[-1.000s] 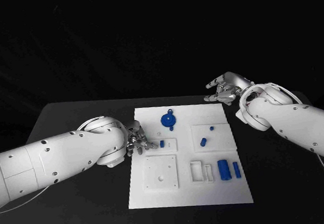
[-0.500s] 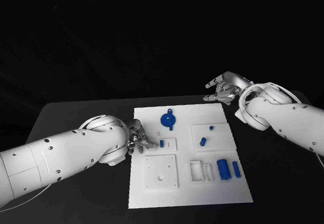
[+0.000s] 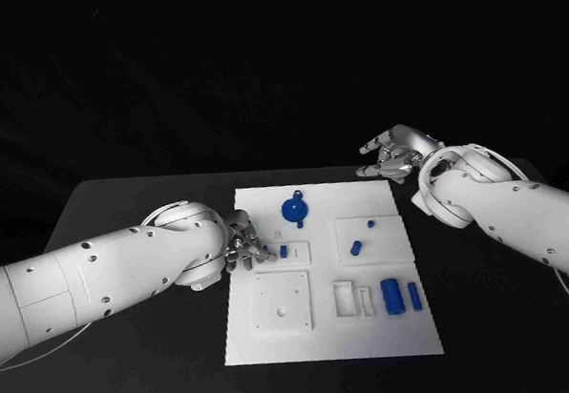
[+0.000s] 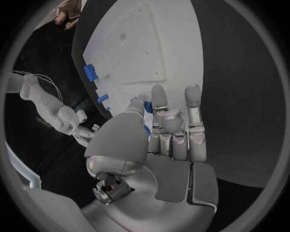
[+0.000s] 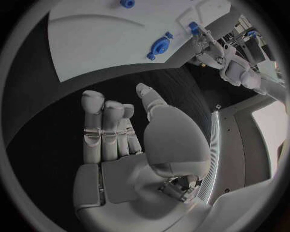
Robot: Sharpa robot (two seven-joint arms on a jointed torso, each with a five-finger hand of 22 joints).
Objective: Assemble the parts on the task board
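Lying flat in the middle of the black table, the white task board carries several small blue parts: a round blue piece with two ears near its far end, a short blue peg on a raised white block at the left edge, a small blue peg and a slanted blue piece on the white block to the right, and a blue cylinder beside a slim blue bar toward the near right, next to a white slotted holder. A square white plate with a small hole sits at the near left of the board. The left hand is at the board's left edge, just beside the short blue peg; in the left wrist view its fingers are bent unevenly, some curled in, over the board's rim with the thumb alongside, and whether they pinch anything cannot be told from the pictures. The right hand is off the board's far right corner over the dark table, well apart from every part; the right wrist view shows its fingers bent and close together with the thumb raised apart, holding nothing, and the round eared piece lies on the board beyond them.
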